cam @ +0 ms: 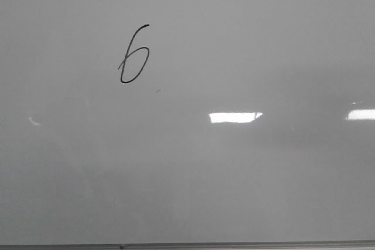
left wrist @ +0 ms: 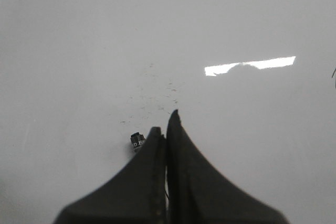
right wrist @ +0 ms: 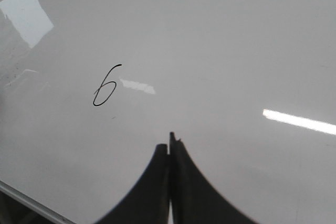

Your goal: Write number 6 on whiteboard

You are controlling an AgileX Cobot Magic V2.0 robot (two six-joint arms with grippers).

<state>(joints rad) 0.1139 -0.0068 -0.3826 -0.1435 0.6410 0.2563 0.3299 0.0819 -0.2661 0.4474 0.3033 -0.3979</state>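
Whiteboard (cam: pixel 246 191) fills the front view, a large glossy grey-white sheet with bright rectangular light reflections and a thin dark edge along its bottom. It looks stiff, flat and slick; I judge it a surface to be written on under light, even pressure, not something to take hold of, and its gloss suggests ink will smear if brushed.

On it, in the upper left part of the front view, sits the number 6 (cam: pixel 134 55), a thin black slanted figure with a narrow closed loop. It appears complete, so the task seems done. A tiny dark speck (cam: pixel 158 90) lies just below and to the right of it.

The right gripper (right wrist: pixel 170 145) has its jaws pressed together, with the 6 well apart from them. The left gripper (left wrist: pixel 166 127) also has its jaws pressed together; a small dark labelled object (left wrist: pixel 137 141) shows just beside them, too small to identify, and I cannot tell whether it is pinched.
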